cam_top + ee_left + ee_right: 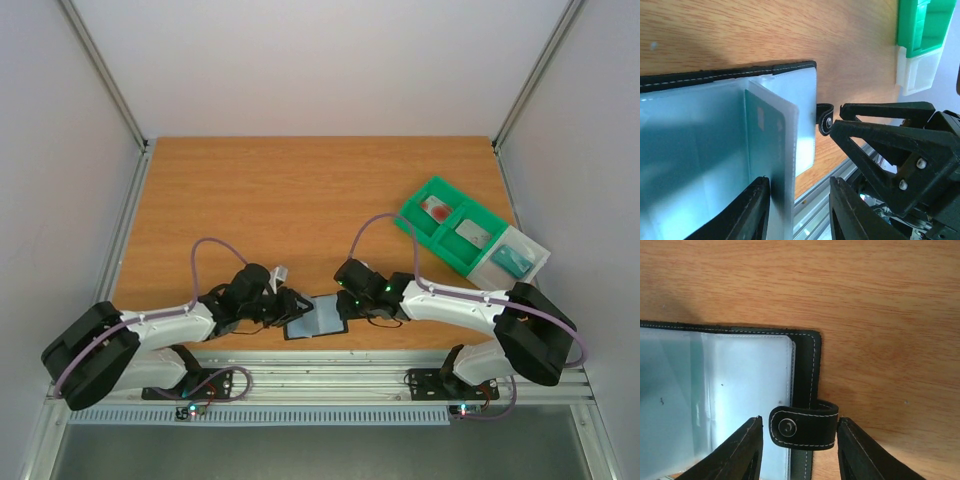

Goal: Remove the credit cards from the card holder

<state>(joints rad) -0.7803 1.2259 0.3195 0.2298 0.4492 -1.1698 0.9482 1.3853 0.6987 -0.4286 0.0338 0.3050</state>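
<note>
From above, the card holder (318,321) lies open on the desk (300,200) at lower centre, wedged between both arms' jaws. Left wrist: a clear sleeve page stands up from the holder's spine, long axis running up-frame, inside the parted left jaws and hugging the left-hand finger (752,210), not pinched. That arm looks best placed. Right wrist: the right jaws gape astride the snap tab (803,427), gripping nothing.
</note>
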